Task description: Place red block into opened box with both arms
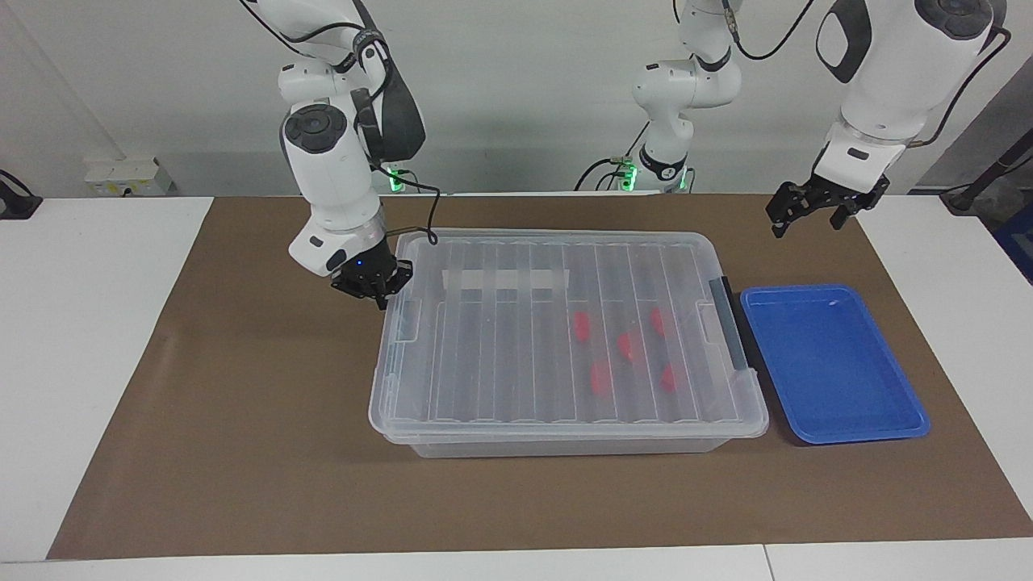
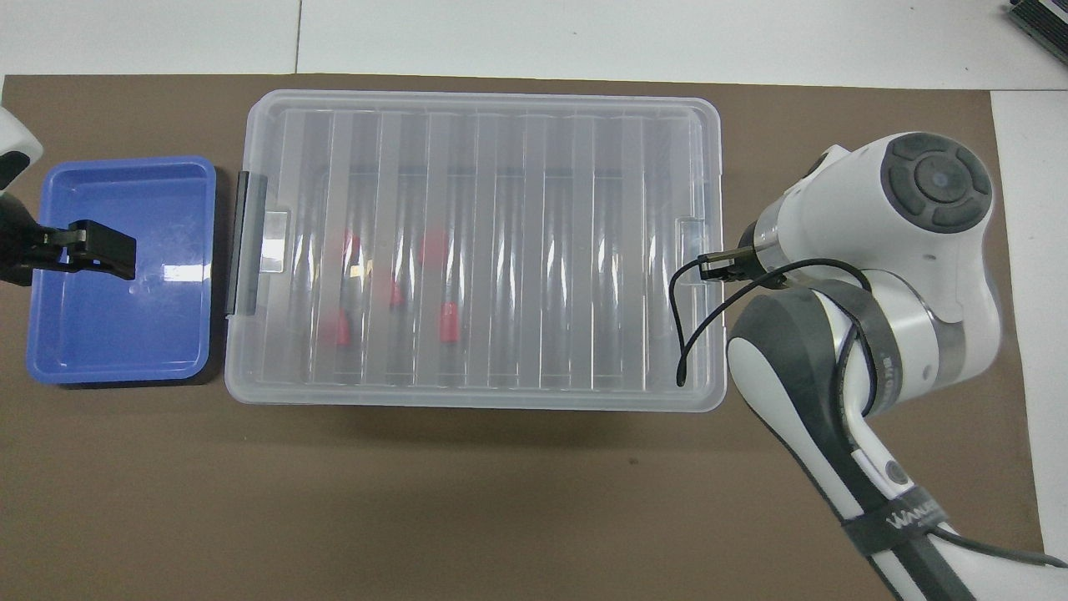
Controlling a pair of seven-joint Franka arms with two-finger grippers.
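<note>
Facing view: the right gripper (image 1: 378, 300), fingertips closed on nothing, sits low at the nine o'clock end of the box (image 1: 565, 343), just beside its lid rim. The left gripper (image 1: 809, 216) hangs with fingers spread, empty, above the blue tray (image 1: 831, 363). Five red blocks (image 1: 601, 378) lie inside the lidded box, toward its three o'clock end.

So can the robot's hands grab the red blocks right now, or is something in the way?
Something is in the way: the box has its clear ribbed lid on, and the red blocks lie under it. The right gripper is at the lid's end; the left gripper waits above the blue tray.
</note>
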